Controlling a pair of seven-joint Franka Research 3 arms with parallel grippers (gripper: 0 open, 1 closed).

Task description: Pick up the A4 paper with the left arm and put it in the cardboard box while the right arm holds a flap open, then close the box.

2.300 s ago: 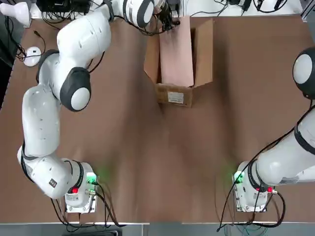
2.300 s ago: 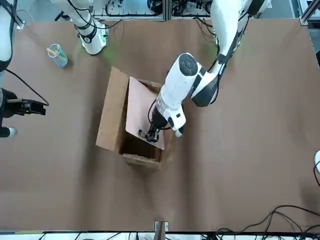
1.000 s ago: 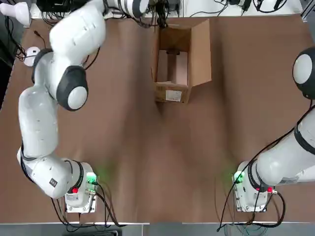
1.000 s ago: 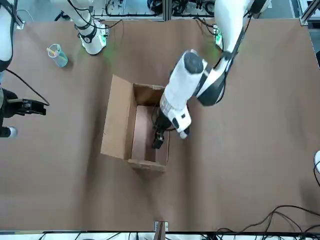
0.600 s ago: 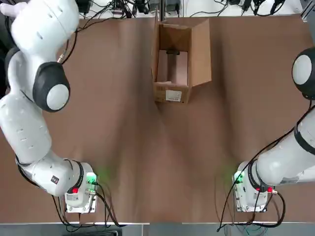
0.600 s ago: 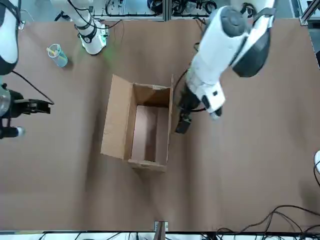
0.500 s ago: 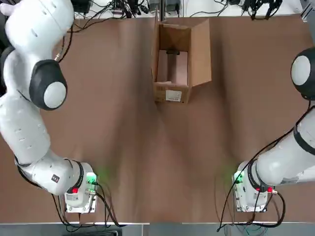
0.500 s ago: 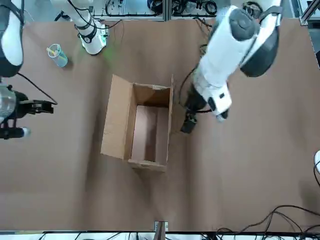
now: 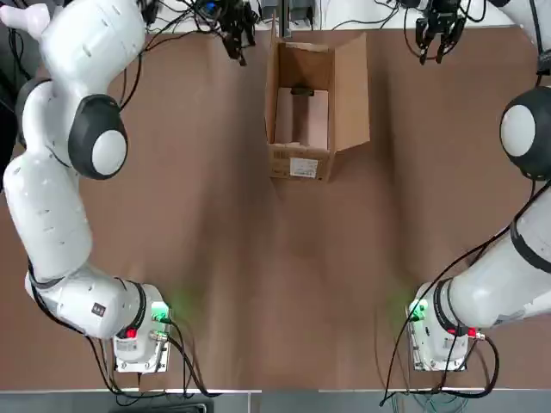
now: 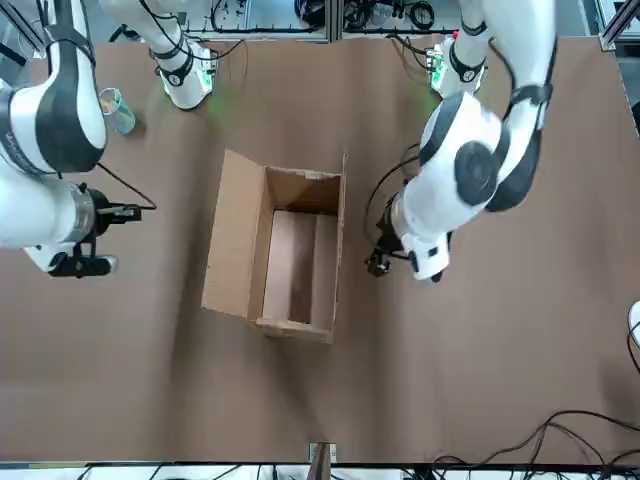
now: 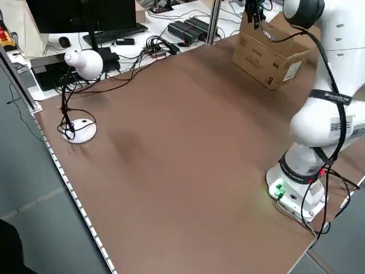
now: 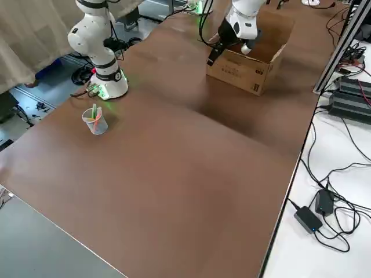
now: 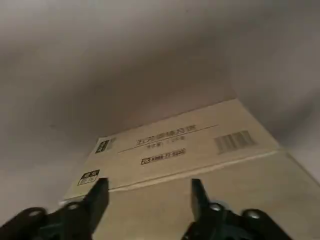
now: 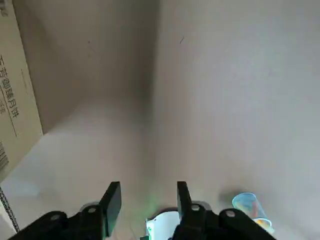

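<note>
1. Corrugated brown board forms the cardboard box point(image 9: 308, 107), an oblong carton standing open on the brown matte tabletop point(image 9: 284, 284) near its far edge; one long flap point(image 9: 351, 90) is seen leaning outward on the robot's right.
2. Pale pinkish A4 paper point(image 9: 307, 120) is seen lying flat on the floor of the box.
3. A white printed label point(image 9: 302, 168) with a barcode is carried on the box end facing the robot; rows of dark characters and a barcode are seen in the left wrist view, too small to be read.
4. The left tool point(image 10: 378, 262) is held just beside the box wall, its fingers apart and empty.
5. The right tool point(image 9: 437, 33) is held beyond the leaning flap, fingers parted, nothing gripped.
6. Wide bare tabletop is left between the box and the arm bases.
7. A clear plastic cup point(image 12: 94, 120) stands well apart from the box.
</note>
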